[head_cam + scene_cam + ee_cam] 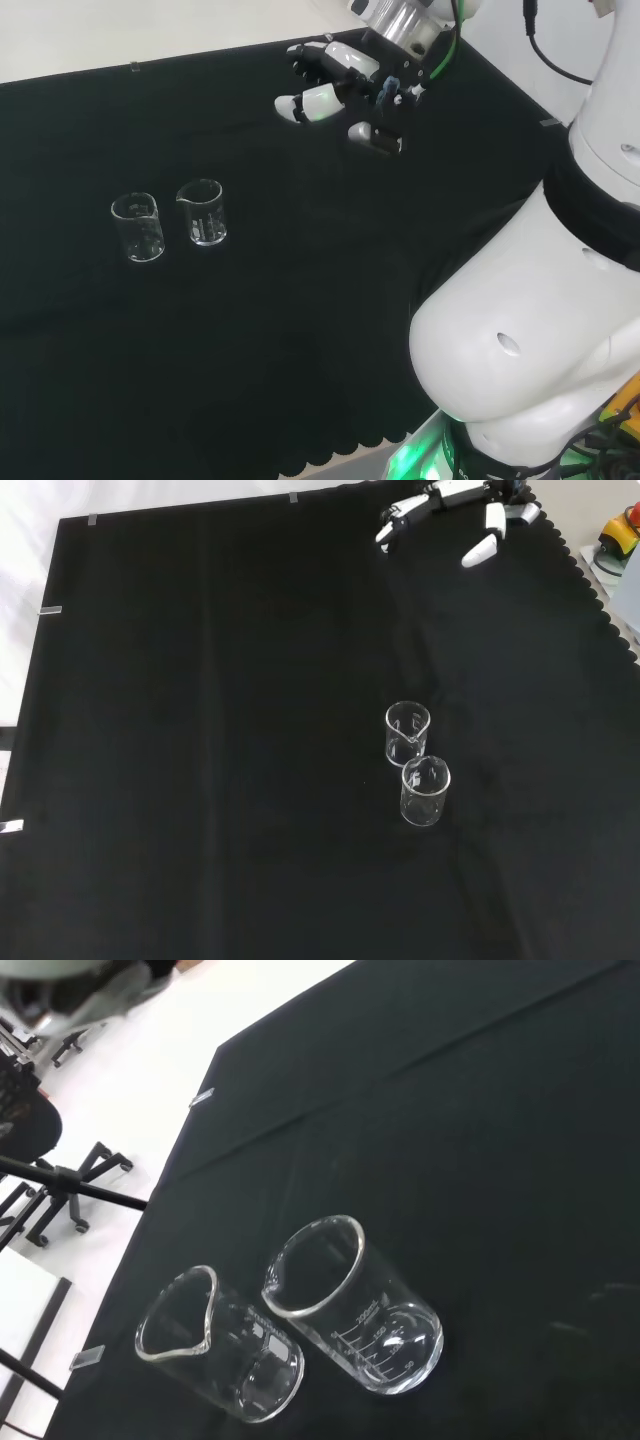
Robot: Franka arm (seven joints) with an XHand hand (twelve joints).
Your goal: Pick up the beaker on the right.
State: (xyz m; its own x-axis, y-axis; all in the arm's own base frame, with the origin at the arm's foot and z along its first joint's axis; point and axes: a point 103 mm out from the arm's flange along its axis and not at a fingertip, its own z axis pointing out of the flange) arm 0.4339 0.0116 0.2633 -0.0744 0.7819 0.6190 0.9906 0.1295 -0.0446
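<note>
Two clear glass beakers stand upright and close together on the black cloth. In the head view one beaker [204, 212] is on the right and the other beaker [137, 227] on the left. In the front view the first beaker [407, 733] stands behind the second beaker [425, 791]. The wrist view shows both, one beaker [350, 1305] beside the other beaker [215, 1345]. The hand [340, 88] hangs above the cloth far to the right of them in the head view, fingers relaxed and spread, holding nothing. In the front view the hand [455, 505] is at the top edge.
The black cloth [200, 760] covers the bench, with a scalloped edge at the front view's right. The arm's big white links [540, 330] stand at the head view's right. A yellow and red object [620, 535] sits off the cloth at the front view's top right.
</note>
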